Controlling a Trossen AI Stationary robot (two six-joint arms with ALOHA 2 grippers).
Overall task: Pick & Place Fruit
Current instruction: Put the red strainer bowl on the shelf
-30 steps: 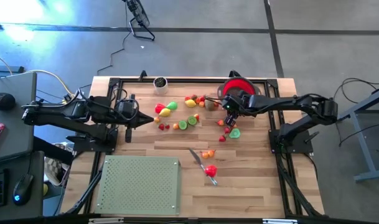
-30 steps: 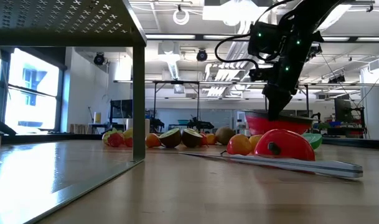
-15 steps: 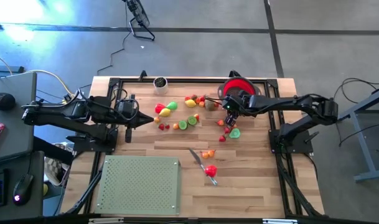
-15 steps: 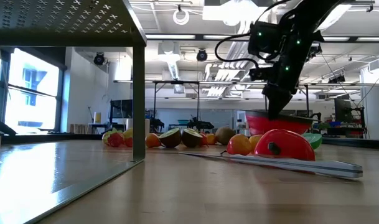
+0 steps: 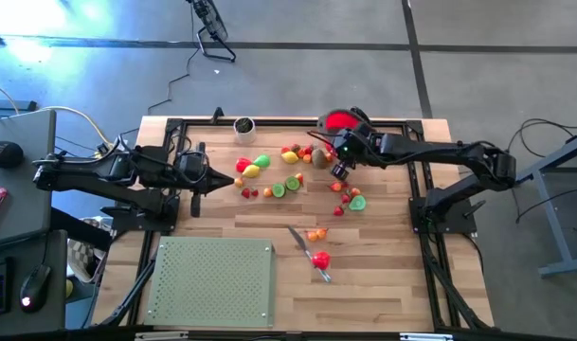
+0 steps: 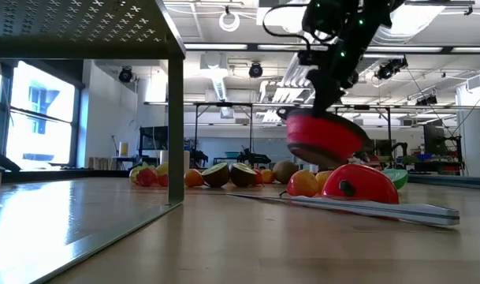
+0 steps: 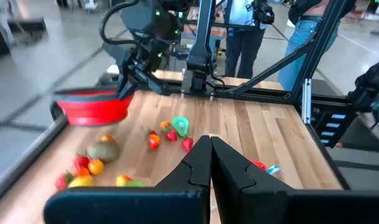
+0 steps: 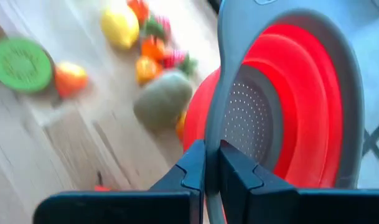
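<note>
At far left we see the left arm (image 5: 108,175) lying across the table's left edge, waiting; left gripper (image 5: 195,180) w/ fingers pressed together, nothing between them, tips aimed toward the fruit. In front of it, near the table's (image 5: 392,284) near edge, sits a green perforated board (image 5: 212,281), raised on legs in the low view. A small white cup (image 5: 243,125) stands at the far edge.

Mid-table we find the fruit (image 5: 269,175) scattered loose on the wood: a red, yellow & green bunch (image 5: 252,167) just right of the left gripper, cut green halves (image 5: 286,186), an orange-red cluster (image 5: 297,152) w/ a brown one (image 5: 319,159) beside it. Nearer us, a grey knife (image 5: 307,250) lies flat, a red piece (image 5: 320,259) touching it & small orange ones (image 5: 315,234) just beside.

Right of centre, the right gripper (image 5: 337,163) pinches the grey rim of the red strainer (image 5: 341,121); in the right wrist view its fingers (image 8: 190,168) clamp either side of the rim. The strainer hangs tilted, clear of the table in the low view, over the far edge by the brown fruit. A green half (image 5: 357,201) & red bits (image 5: 343,189) lie beneath the right arm (image 5: 440,156). No fruit is in either gripper. Beyond the table, people's legs (image 7: 307,50) show.
</note>
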